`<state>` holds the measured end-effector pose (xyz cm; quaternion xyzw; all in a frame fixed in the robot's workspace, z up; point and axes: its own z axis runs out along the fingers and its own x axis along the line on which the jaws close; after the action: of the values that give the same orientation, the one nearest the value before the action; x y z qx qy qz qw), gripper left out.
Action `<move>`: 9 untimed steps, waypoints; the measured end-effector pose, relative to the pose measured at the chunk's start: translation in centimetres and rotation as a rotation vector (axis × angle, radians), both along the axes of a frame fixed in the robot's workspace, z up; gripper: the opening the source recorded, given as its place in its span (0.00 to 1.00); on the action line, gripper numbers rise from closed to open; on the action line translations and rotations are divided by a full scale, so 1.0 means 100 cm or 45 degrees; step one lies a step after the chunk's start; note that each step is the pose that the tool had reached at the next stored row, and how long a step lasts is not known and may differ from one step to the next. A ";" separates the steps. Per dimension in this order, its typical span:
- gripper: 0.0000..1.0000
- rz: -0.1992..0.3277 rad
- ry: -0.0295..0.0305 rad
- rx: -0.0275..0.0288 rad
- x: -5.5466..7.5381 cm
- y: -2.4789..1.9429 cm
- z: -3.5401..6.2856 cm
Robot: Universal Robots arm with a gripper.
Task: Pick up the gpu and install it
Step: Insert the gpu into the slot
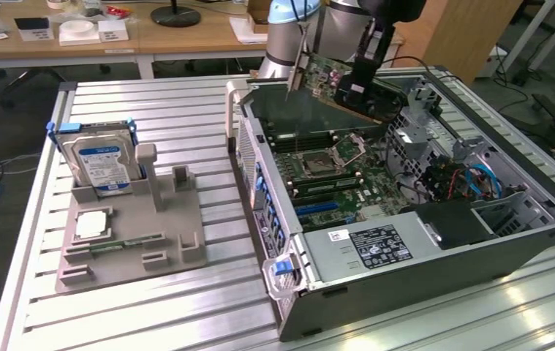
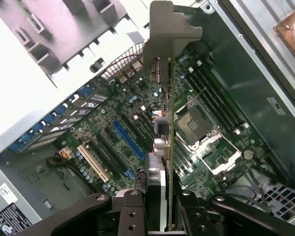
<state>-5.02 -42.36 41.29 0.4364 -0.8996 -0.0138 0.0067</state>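
The gpu (image 1: 328, 79) is a green circuit-board card with a metal bracket, held tilted in the air over the far end of the open computer case (image 1: 511, 252). My gripper (image 1: 358, 86) is shut on it from above. In the wrist view the gpu (image 2: 169, 123) runs edge-on as a thin blade, its grey bracket (image 2: 169, 27) at the far end. There my gripper (image 2: 164, 219) clamps it between the two dark fingers (image 2: 132, 209). The card hangs above the motherboard, beside the blue slot (image 2: 128, 140) and the CPU socket (image 2: 192, 123), touching neither.
On the exterior view's left, a grey fixture (image 1: 165, 227) holds an upright silver hard drive (image 1: 102, 162) and a small square silver chip (image 1: 92, 225). The case's power supply (image 1: 375, 245) and drive cage (image 1: 423, 110) crowd the space around the motherboard (image 1: 331, 175).
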 end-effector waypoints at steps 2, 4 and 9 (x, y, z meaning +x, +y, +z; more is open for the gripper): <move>0.28 0.036 0.0000 -0.0001 0.000 -0.0001 0.0000; 0.28 0.072 -0.0001 -0.0001 0.000 -0.0001 -0.0001; 0.28 0.167 -0.0001 0.0000 0.000 -0.0002 -0.0004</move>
<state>-5.03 -42.38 41.25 0.4942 -0.8692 -0.0134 0.0075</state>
